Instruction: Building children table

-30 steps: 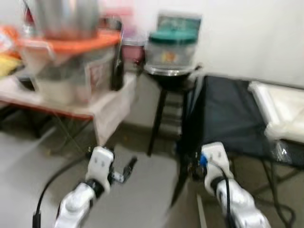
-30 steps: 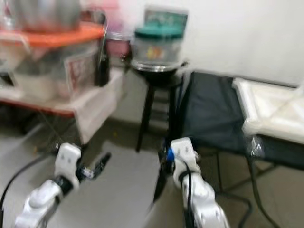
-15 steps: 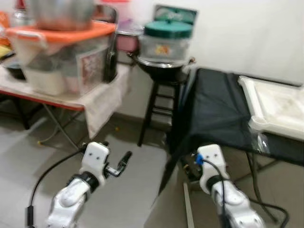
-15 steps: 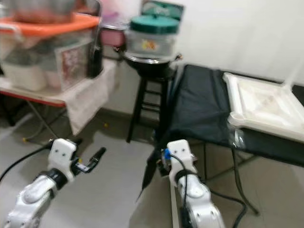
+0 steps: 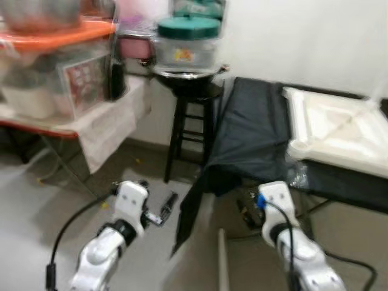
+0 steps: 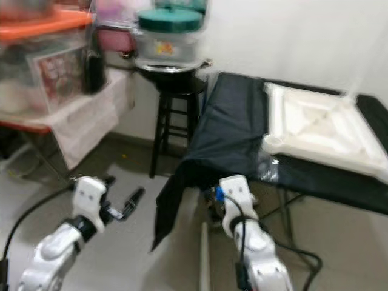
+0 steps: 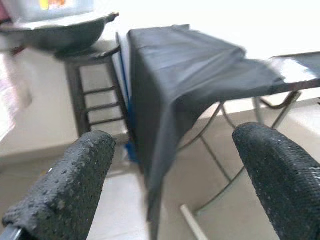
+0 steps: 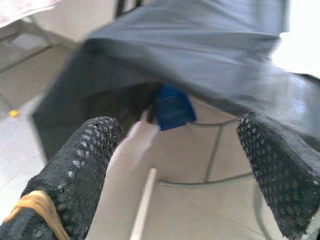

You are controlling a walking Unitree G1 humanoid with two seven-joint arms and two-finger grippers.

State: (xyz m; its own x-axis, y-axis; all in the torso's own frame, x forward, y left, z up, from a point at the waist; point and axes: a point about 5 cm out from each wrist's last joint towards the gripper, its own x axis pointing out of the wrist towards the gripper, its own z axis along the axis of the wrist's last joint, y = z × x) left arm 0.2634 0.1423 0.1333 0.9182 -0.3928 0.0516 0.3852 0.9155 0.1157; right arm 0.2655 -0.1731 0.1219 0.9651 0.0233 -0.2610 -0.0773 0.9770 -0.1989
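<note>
Still approaching: we hold the left gripper (image 7: 170,175) and right gripper (image 8: 175,170) just above table height, fingers apart and empty, near the black-draped folding table (image 5: 254,130). What looks like the white children-table top (image 6: 318,130) lies far right on it; next we need to close in and reach out.

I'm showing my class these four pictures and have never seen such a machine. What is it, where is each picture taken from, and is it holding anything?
It is a walking humanoid robot with two white arms, each ending in a two-fingered claw. Two pictures come from cameras in its head, looking down; the other two come from cameras on its wrists, looking along the black fingers. The left claw and right claw are both open and hold nothing. Ahead stands a folding table under a black cloth, with a white tray-like panel lying on it. Beside it a black stool carries a dark pan and a green-lidded container.
</note>
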